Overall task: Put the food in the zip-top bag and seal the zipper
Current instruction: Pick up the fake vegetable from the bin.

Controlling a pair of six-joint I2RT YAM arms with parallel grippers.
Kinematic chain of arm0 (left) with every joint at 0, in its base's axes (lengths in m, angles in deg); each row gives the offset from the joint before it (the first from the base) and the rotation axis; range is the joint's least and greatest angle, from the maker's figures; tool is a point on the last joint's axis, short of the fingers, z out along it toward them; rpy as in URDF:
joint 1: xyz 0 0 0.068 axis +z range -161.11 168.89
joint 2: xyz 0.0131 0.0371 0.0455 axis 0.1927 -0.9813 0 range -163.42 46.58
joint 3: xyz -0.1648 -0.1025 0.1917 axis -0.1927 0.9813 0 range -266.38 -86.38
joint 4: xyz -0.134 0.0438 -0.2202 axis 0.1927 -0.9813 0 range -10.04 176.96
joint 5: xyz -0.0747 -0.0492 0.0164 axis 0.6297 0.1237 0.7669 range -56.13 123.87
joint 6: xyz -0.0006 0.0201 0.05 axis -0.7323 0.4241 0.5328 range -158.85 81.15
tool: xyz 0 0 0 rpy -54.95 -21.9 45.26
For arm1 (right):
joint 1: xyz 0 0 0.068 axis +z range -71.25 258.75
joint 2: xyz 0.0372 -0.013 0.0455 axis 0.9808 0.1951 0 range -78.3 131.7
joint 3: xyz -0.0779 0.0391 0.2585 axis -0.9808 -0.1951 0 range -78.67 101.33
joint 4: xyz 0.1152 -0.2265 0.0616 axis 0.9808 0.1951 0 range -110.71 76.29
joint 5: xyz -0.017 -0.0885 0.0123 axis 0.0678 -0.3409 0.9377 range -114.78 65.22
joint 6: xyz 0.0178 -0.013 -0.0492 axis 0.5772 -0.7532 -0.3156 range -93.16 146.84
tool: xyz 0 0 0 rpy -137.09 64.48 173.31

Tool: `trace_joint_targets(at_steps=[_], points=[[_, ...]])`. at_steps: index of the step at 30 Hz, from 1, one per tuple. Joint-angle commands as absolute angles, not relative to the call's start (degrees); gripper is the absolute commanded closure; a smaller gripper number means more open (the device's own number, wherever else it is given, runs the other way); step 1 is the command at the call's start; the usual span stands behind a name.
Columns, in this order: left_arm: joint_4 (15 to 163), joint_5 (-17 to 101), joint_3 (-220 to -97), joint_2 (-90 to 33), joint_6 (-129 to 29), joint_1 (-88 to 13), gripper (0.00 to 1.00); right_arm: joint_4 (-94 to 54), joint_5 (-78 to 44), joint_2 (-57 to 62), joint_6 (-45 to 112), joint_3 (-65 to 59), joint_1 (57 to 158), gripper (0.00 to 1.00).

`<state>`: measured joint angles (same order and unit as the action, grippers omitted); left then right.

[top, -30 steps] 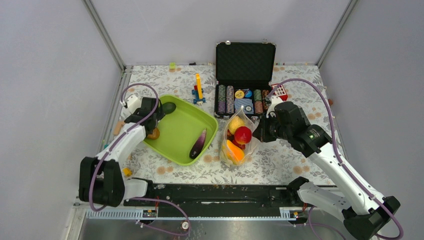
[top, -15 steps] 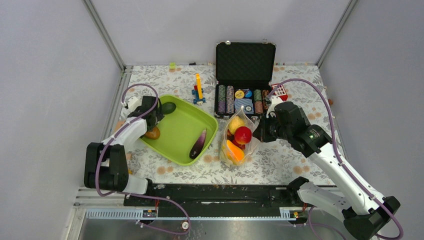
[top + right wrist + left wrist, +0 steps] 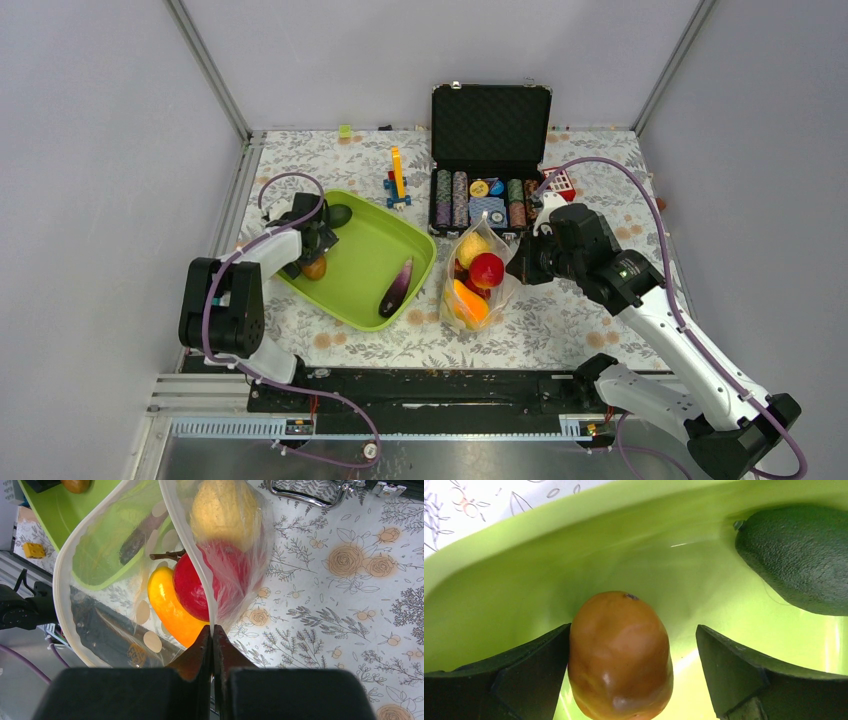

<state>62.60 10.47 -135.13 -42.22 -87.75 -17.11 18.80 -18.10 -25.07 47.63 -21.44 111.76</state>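
**Orange-brown fruit (image 3: 619, 665) bracketed, not yet gripped**

Glossy and egg-shaped, it sits low centre of the left wrist view, against the wall of the lime-green tray (image 3: 649, 555). Left gripper (image 3: 632, 632) straddles it, jaws wide; one finger touches its side, the other stands apart.

Step in hand: pick-up. Next move, I judge: close evenly, as the smooth round skin could squirt out.

Pebbly dark avocado (image 3: 794, 555) lies upper right.

Zip-top bag (image 3: 478, 272), floppy clear film, lies centre of the top view, part-filled. Right gripper (image 3: 212, 635) is pinched tight on its rim, mouth open.
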Motion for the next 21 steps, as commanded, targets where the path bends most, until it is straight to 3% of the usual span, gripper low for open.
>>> trace_joint_targets(at_steps=[1,6,12,19,21], points=[[65.19,13.45,-136.83,-44.28,-87.1,-16.82,0.1,18.18,-19.05,-25.44,46.85,-21.19,112.05,0.99],[66.35,15.04,-136.33,-44.63,-87.05,-16.82,0.22,18.14,-19.25,-25.22,46.92,-21.1,112.0,0.99],[66.65,16.06,-135.95,-43.28,-86.83,-16.81,0.58,18.19,-19.39,-25.16,46.87,-21.13,112.06,0.99],[66.67,18.43,-135.87,-40.19,-86.27,-16.82,0.78,18.17,-19.43,-25.14,46.87,-21.18,112.05,0.99],[66.66,20.16,-135.86,-38.7,-86.05,-16.8,0.88,18.21,-19.34,-25.29,46.86,-21.15,111.99,0.99]])
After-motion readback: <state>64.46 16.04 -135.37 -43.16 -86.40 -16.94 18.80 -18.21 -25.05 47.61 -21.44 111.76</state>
